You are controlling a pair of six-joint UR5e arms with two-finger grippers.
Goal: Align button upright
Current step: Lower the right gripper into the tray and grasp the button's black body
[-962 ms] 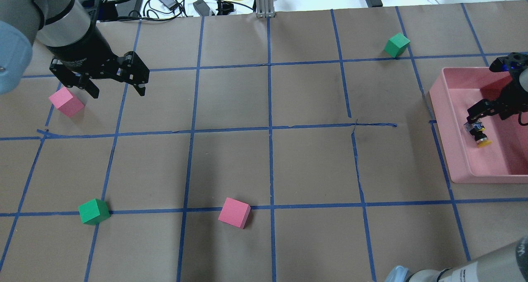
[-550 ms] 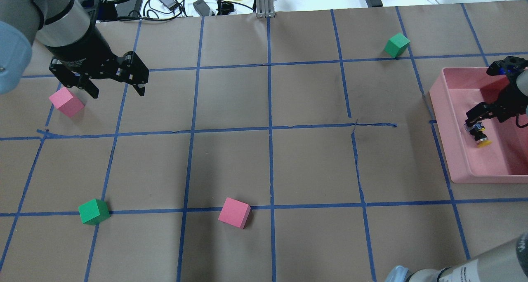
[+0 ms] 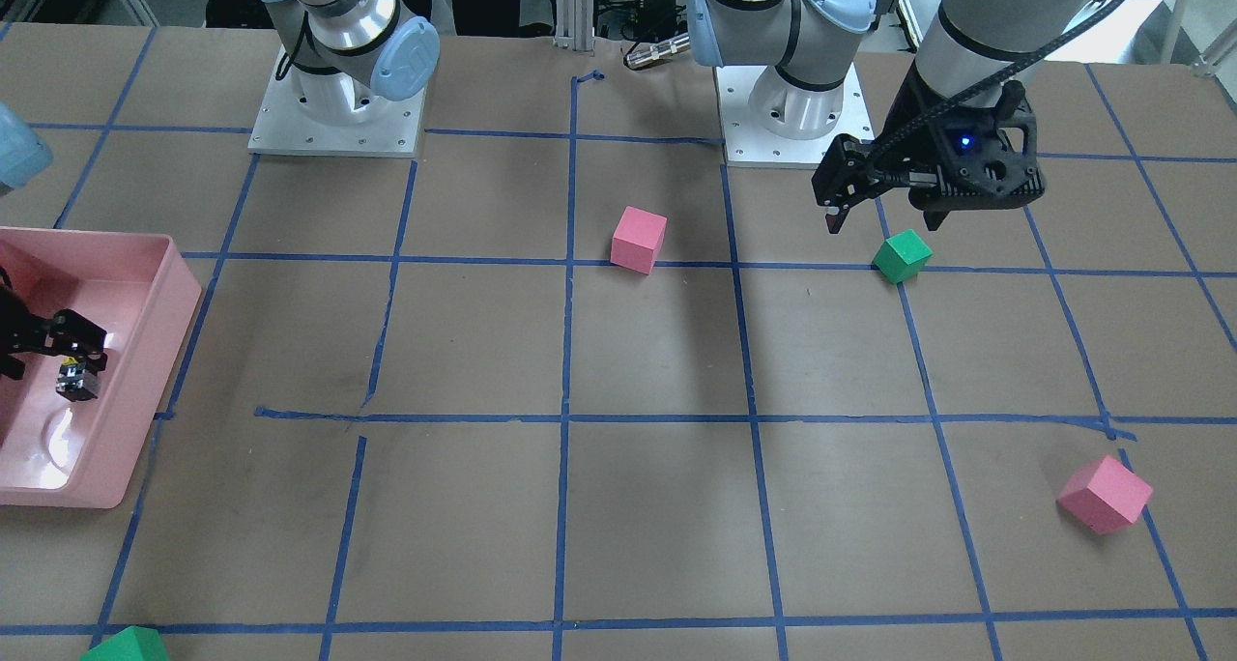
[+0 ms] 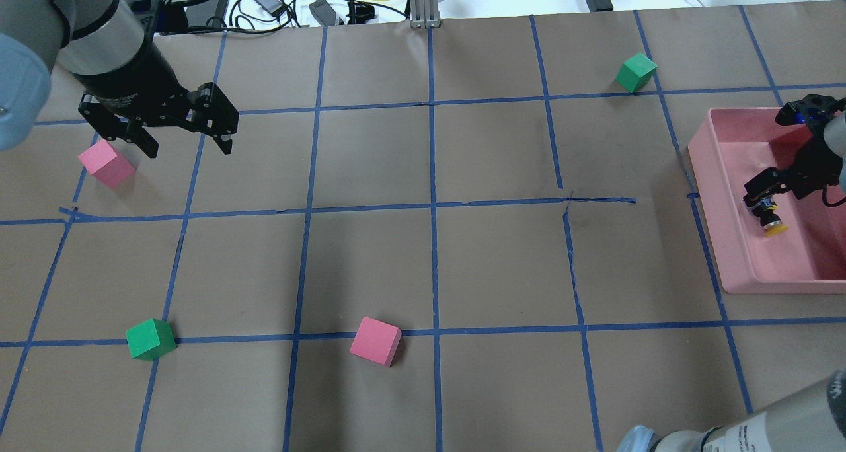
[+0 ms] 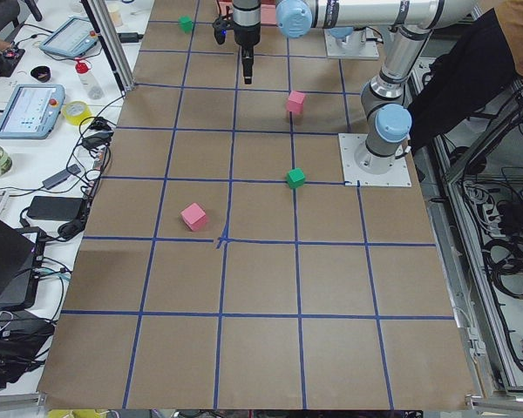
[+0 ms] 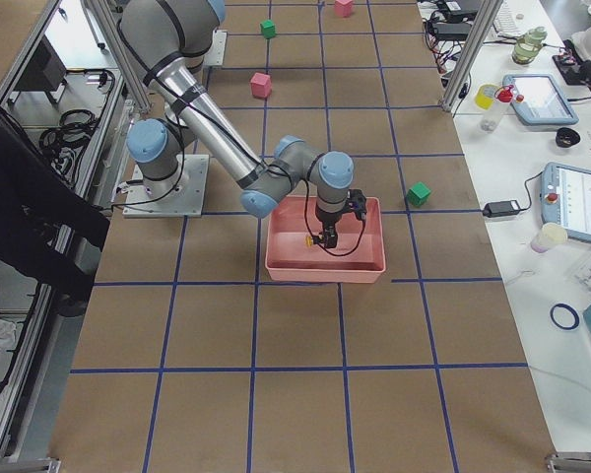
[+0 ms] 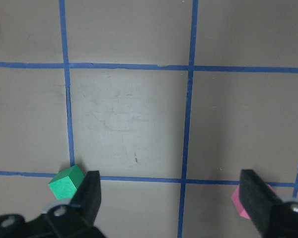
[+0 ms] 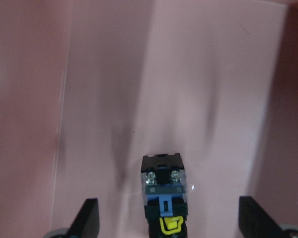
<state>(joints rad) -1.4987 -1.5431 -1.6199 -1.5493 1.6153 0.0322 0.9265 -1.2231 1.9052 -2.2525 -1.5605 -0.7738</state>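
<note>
Sinking slightly into the pink tray (image 4: 710, 221) over the past second, the right gripper (image 8: 170, 210) now hangs low inside it. Its fingers are spread wide to either side of the button, which has not budged. The tray's walls appear to pen the small part in.

Well off to the robot's other side, the left gripper (image 4: 190, 147) hovers high, fingers also spread with nothing between them, seemingly parked clear of a one-arm job. A pink cube (image 4: 106, 163) and a green cube (image 7: 66, 182) sit on the table beneath it.

The button (image 4: 769, 217) lies on its side on the tray floor, between the right fingers but touching neither, with its yellow cap pointing back toward the robot. The straddle looks like the line-up for a pinch to tip it upright.
</note>
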